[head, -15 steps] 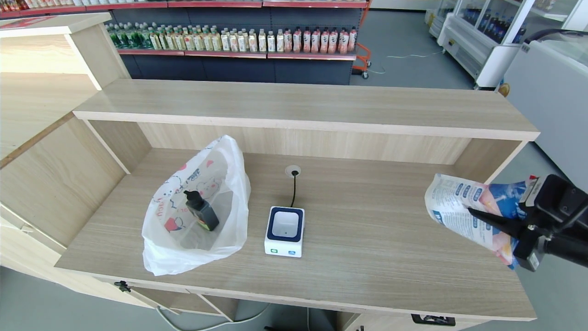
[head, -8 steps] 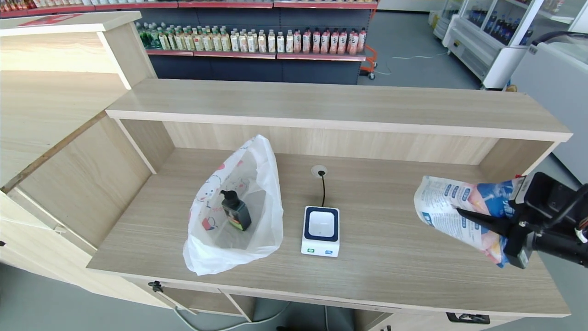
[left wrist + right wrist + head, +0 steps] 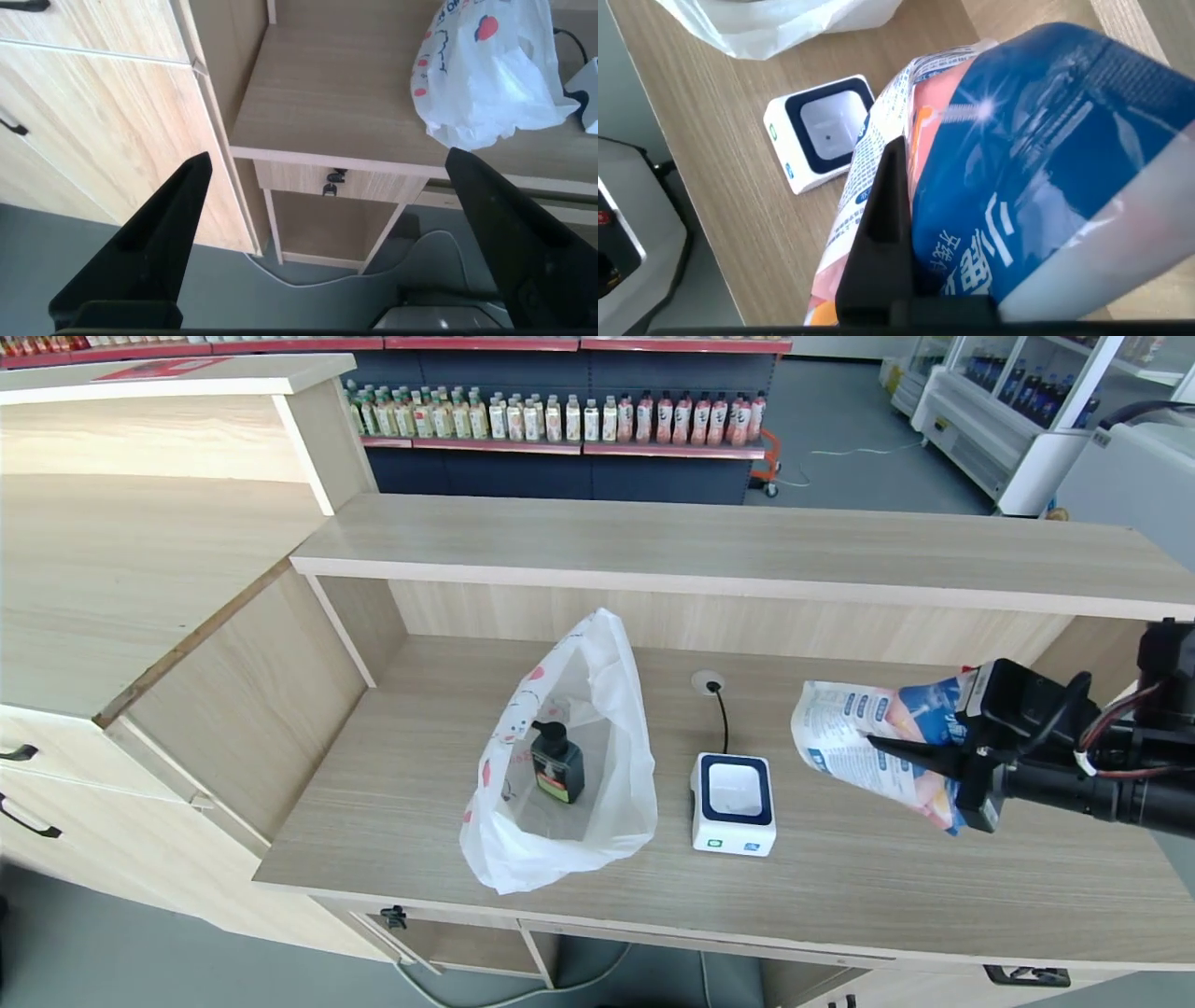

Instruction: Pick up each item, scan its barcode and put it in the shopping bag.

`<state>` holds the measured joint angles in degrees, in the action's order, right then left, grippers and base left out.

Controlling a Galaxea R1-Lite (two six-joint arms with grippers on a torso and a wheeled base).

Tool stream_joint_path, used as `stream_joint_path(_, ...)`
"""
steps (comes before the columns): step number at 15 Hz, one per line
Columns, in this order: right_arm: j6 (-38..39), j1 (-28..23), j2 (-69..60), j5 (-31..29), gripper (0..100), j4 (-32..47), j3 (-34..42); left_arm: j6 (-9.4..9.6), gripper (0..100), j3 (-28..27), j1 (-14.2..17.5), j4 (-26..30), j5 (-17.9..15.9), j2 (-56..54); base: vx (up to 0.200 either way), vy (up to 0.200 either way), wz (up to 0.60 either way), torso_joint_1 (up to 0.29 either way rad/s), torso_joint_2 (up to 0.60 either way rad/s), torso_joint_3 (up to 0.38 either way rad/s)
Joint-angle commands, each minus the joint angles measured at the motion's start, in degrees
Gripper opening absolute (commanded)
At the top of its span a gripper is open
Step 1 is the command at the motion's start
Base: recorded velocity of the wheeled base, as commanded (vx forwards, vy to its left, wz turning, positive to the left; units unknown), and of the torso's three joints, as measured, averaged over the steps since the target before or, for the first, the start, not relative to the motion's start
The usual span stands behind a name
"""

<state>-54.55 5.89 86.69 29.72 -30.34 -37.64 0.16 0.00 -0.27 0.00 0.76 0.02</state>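
The right pincer (image 3: 882,744) has carried its blue-and-white pouch (image 3: 850,723) closer to the scanner (image 3: 734,803); the head camera swung too. It is clamped on the pouch above the counter (image 3: 887,887). The scanner sits just below and left of it. The shopping bag (image 3: 616,709), holding a dark bottle (image 3: 557,767), lies farther left. The left pincer (image 3: 327,156) hangs spread wide off the counter's front edge.

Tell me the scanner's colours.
The scanner is white with a dark blue top frame; best in head view.
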Motion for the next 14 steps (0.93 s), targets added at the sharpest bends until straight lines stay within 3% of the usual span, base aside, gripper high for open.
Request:
stream_joint_path(1, -1.78, 0.00, 5.51, 0.87, 0, -0.33, -2.08, -0.07, 100, 0.00, 0.00, 0.00, 0.04, -0.02, 0.000, 0.000, 0.00, 0.000, 0.00, 0.000)
stream_joint_path(8, -10.49, -0.26, 16.06, 6.93, 0, -1.83, -4.19, -0.07, 100, 0.00, 0.00, 0.00, 0.04, -0.02, 0.000, 0.000, 0.00, 0.000, 0.00, 0.000)
stream_joint_path(14, -11.28, 1.32, 24.49, 10.18, 0, -5.96, -8.94, -0.07, 100, 0.00, 0.00, 0.00, 0.04, -0.02, 0.000, 0.000, 0.00, 0.000, 0.00, 0.000)
